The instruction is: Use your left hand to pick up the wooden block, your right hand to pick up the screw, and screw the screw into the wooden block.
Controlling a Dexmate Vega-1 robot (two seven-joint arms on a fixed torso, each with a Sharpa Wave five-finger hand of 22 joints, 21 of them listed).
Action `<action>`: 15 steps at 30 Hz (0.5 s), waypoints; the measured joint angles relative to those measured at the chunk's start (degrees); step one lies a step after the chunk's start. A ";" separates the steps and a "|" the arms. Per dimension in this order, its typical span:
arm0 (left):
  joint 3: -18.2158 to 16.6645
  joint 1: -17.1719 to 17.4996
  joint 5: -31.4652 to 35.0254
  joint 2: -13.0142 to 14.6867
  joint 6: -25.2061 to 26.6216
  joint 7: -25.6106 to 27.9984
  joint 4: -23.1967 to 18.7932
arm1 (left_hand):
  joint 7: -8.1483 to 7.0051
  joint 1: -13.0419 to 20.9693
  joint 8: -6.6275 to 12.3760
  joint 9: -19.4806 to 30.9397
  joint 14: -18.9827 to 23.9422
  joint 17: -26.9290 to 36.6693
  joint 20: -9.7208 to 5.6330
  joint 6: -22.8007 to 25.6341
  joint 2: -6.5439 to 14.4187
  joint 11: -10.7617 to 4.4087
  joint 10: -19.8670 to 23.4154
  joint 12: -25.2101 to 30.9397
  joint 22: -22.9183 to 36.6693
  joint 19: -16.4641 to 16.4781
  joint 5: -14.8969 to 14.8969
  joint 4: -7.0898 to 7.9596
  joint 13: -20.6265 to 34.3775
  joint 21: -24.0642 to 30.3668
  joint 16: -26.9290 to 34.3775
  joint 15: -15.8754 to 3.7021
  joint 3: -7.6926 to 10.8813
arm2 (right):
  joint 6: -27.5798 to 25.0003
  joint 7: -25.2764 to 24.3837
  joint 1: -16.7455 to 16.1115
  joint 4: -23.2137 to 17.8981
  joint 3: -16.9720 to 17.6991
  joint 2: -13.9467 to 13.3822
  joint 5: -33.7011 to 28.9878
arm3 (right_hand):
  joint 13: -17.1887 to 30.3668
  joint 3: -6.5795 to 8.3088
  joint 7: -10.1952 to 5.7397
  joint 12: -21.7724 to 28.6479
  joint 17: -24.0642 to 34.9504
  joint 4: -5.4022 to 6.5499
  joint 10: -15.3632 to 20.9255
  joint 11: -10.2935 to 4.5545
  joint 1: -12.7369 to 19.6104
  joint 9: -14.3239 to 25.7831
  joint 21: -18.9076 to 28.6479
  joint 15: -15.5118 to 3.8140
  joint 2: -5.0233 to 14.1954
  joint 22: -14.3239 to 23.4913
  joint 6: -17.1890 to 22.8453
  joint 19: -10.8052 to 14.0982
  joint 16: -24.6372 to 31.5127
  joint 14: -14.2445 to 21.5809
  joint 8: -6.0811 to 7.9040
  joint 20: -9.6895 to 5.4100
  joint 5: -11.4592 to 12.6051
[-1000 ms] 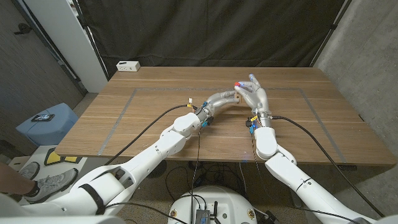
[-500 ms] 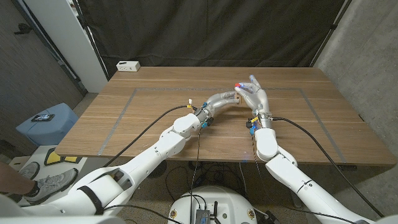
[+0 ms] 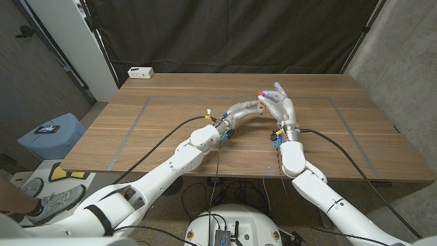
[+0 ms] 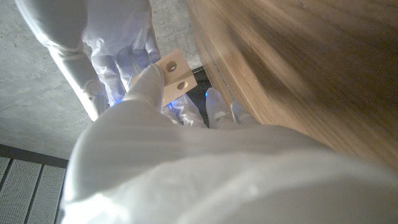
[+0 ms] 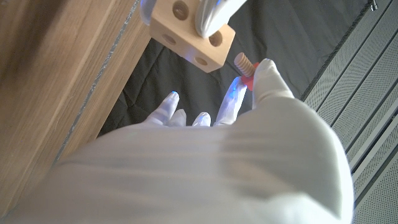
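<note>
**Above the table: screw tip beside the block**

Left hand (image 3: 240, 109) holds the wooden block (image 5: 193, 38) over the wooden table (image 3: 136, 130). Right hand (image 3: 278, 104) pinches the screw (image 5: 242, 65), its threaded end pointing toward the block's holes, just beside, not yet entered.

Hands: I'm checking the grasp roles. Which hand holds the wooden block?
The left hand holds the wooden block; the right hand pinches the screw.

Left hand (image 3: 240, 109) grips wooden block (image 3: 259, 107); right hand (image 3: 278, 104) pinches screw beside it
</note>
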 measured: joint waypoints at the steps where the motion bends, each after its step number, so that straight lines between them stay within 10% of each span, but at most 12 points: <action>1: 0.00 0.00 0.00 0.00 -0.01 0.00 0.00 | -0.01 0.00 0.00 0.00 0.00 0.00 0.00 0.01 0.00 0.00 0.00 0.00 0.00 0.00 0.00 0.00 0.00 0.00 0.00 0.00 0.00 | 0.00 0.00 -0.05 -0.02 0.02 -0.01 0.00 | 0.00 -0.01 0.00 0.00 0.00 -0.01 0.00 0.00 0.00 0.00 0.00 0.00 0.00 0.00 0.00 0.00 0.00 0.00 -0.01 0.00 0.00; 15: 0.05 -0.07 0.02 0.07 -0.01 -0.13 -0.10 | 0.00 0.01 -0.24 -0.01 0.00 0.00 0.00 0.00 -0.01 0.00 0.00 -0.04 0.00 0.00 0.00 -0.11 -0.01 0.00 0.00 0.00 0.04 | -0.45 0.24 -0.49 -0.31 0.10 -0.20 0.29 | 0.00 -0.07 0.00 0.00 0.00 -0.07 0.00 0.00 -0.26 -0.21 0.00 0.00 0.25 0.00 0.00 0.00 0.00 0.00 -0.12 0.00 0.00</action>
